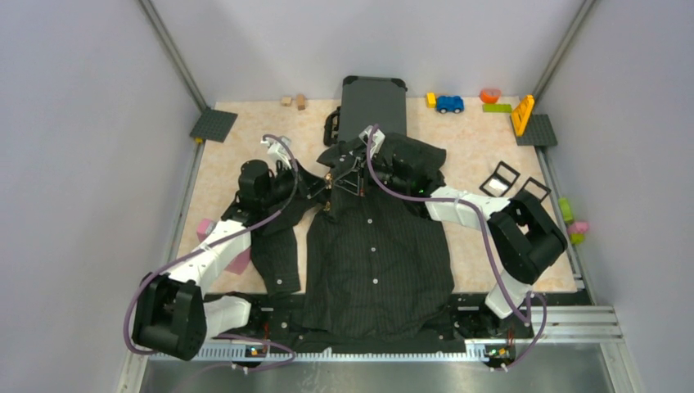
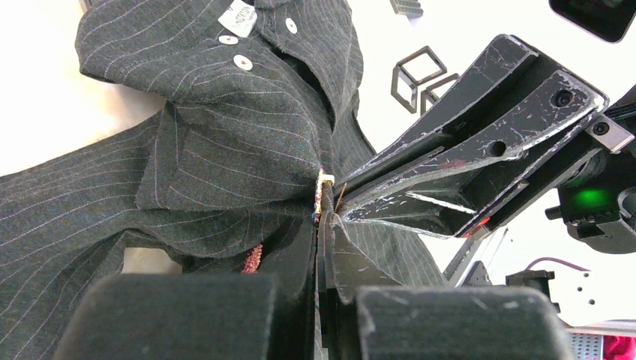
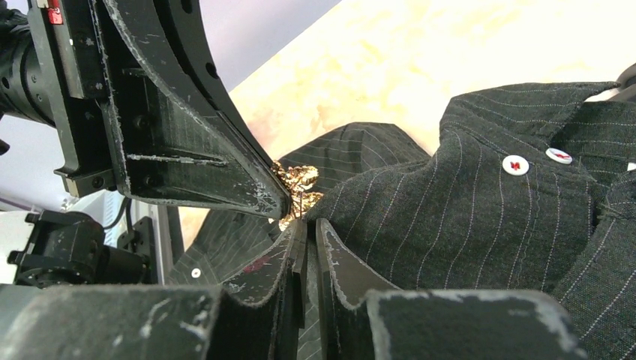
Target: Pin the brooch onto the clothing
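The black pinstriped shirt (image 1: 376,246) lies flat, collar to the far side, white buttons down its front. At its left shoulder fold both grippers meet tip to tip. In the right wrist view the gold brooch (image 3: 297,180) sits at the tip of my left gripper (image 3: 279,204), against the cloth (image 3: 465,217). In the left wrist view my left gripper (image 2: 324,214) is shut, with the brooch (image 2: 323,187) edge-on at its tips. My right gripper (image 3: 309,223) shows a narrow slit between its fingers, their tips at the brooch's thin pin. From the left wrist it (image 2: 339,206) comes in from the right.
A dark grey suitcase (image 1: 373,102) stands behind the collar. Two black square frames (image 1: 507,182) lie right of the shirt, and a pink block (image 1: 240,260) lies by the left arm. A toy car (image 1: 449,104), coloured bricks and grey baseplates (image 1: 214,124) line the far edge.
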